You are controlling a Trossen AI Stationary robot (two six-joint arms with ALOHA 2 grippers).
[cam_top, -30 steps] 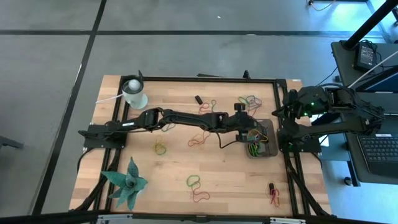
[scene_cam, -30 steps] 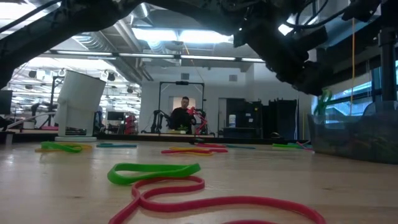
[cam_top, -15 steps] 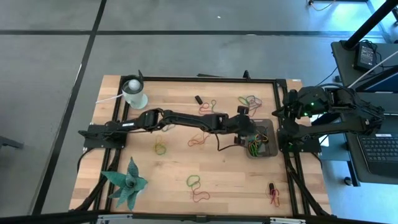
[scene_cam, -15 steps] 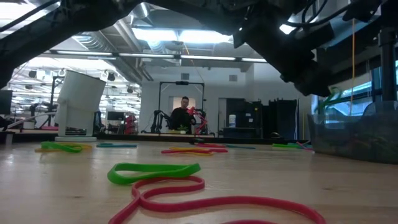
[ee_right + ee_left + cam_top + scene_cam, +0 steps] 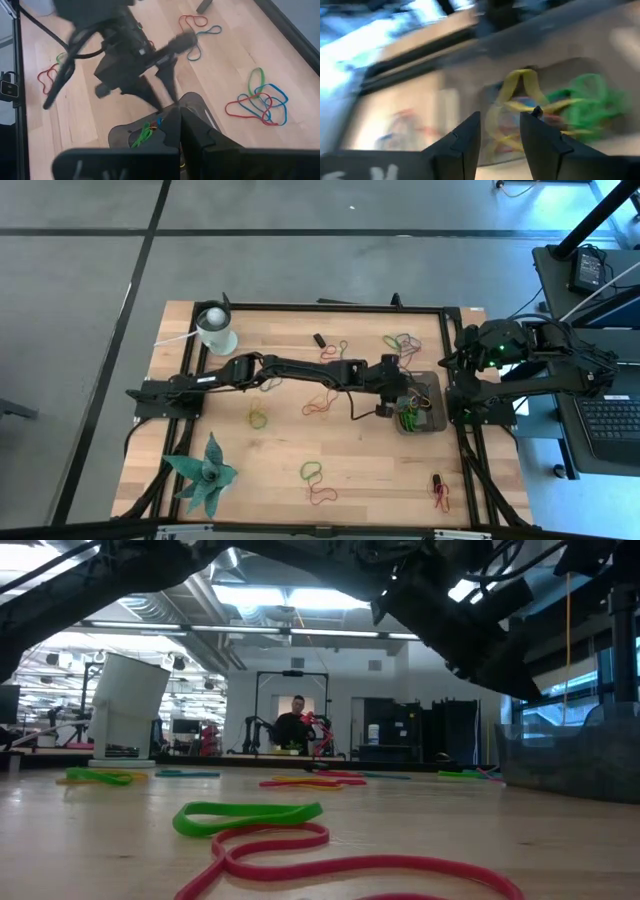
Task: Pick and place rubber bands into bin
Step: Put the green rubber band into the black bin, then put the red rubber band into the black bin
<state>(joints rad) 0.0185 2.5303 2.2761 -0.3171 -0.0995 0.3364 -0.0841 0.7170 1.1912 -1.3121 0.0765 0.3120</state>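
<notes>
Wooden counter (image 5: 280,450) carries the bin (image 5: 432,395) near its right edge — left end effector (image 5: 392,392) above it, fingers parted, empty. Rubber bands (image 5: 318,406) lie scattered: light, floppy — pinch one strand.

A small dark grey bin (image 5: 428,406) with low walls and rounded corners sits near the right edge of the wooden worktop (image 5: 280,460). Inside lies a tangle of green and yellow rubber bands (image 5: 408,412). More thin coloured loops lie scattered flat across the wood, singly and in small clusters.
</notes>
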